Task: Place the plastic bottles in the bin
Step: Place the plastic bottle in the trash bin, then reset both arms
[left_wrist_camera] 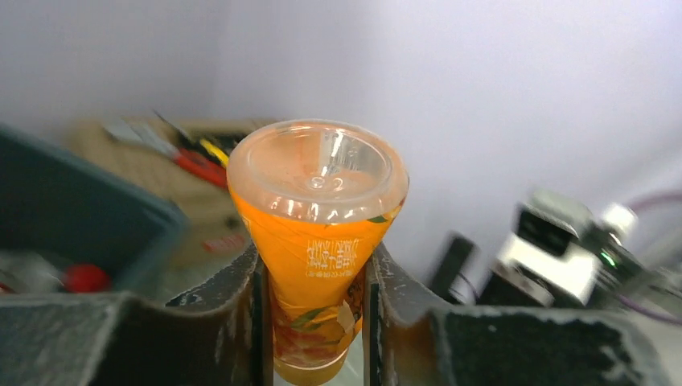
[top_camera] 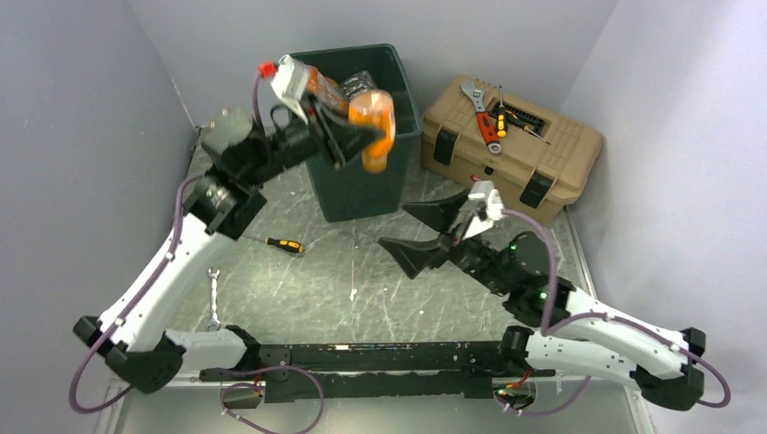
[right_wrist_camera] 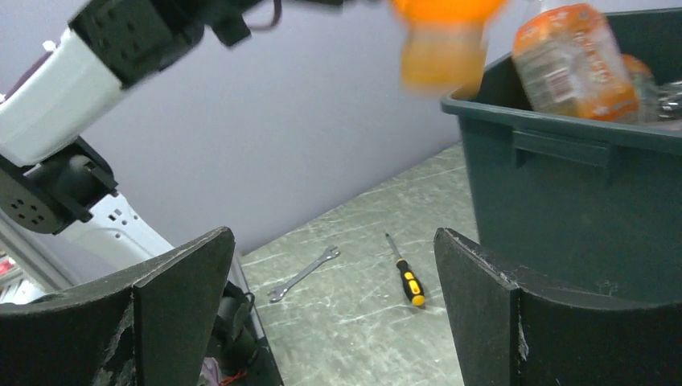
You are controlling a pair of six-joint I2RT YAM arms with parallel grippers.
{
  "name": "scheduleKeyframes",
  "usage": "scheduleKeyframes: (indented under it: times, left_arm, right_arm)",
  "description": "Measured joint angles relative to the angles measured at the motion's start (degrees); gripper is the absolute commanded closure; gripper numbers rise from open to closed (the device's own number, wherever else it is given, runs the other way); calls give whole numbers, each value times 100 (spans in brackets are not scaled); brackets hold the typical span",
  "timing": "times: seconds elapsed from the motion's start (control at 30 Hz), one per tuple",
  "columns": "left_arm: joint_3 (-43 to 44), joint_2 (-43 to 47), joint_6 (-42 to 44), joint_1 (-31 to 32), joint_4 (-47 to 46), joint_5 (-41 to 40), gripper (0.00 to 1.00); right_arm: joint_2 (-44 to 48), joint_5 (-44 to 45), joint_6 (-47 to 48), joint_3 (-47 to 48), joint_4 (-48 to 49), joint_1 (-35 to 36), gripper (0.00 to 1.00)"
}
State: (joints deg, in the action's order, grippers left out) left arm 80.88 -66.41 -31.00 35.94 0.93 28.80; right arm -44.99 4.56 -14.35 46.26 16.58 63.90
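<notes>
Pale lilac walls round a marbled grey bench (top_camera: 362,280). The dark bin (top_camera: 362,194) stands at the back, w/ a tan toolbox (top_camera: 552,154) near it on the R. L hand (top_camera: 360,140) is raised at the bin's near rim, clamped on an orange bottle (top_camera: 374,122). R hand (top_camera: 393,226) is spread wide and empty, raised in front of the bin. Other bottles (top_camera: 312,86) already poke above the rim. Screwdriver (top_camera: 285,245) and wrench (top_camera: 213,298) lie on the bench.

Risk: in the R wrist view the bottle looks at or just outside the rim, so letting go here could clip the edge and drop it to the bench. Even if it's inside, it may roll off the pile.
</notes>
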Motion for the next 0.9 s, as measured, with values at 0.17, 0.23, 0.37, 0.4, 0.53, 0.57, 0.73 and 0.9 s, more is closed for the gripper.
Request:
scheduleKeyframes:
  times: [0.17,0.23,0.37,0.4,0.53,0.57,0.73,0.9]
  left_arm:
    - [2787,-1473,1123,-90,1032,-1167,49]
    - [3709,-2070,1469,-184,1410,-1539,10]
    - [4485,-2896,1989,-299,2031,-2092,0]
    - [4476,-3029,2076,-313,2188,-2190,1]
    - [4155,-3198,2334,-315,2520,-2452,1]
    - [4105,-3198,2389,-319,2592,-2520,1]
    - [3541,-2732,2437,-382,2446,-2898,1]
    - [2238,-1333,2424,-442,2258,-3585,1]
  right_arm:
    - [946,501,4,2,-901,0,0]
    - [1255,708,4,-7,-1176,0,0]
    - [1908,1110,7,-26,-1742,0,0]
    - [2033,1211,9,-28,-1862,0,0]
    - [2288,1530,44,-33,-2262,0,0]
    - [2306,1591,48,-42,-2328,0,0]
    - [2310,1801,79,-175,-2448,0,0]
    - [2116,2011,136,-319,-2441,0,0]
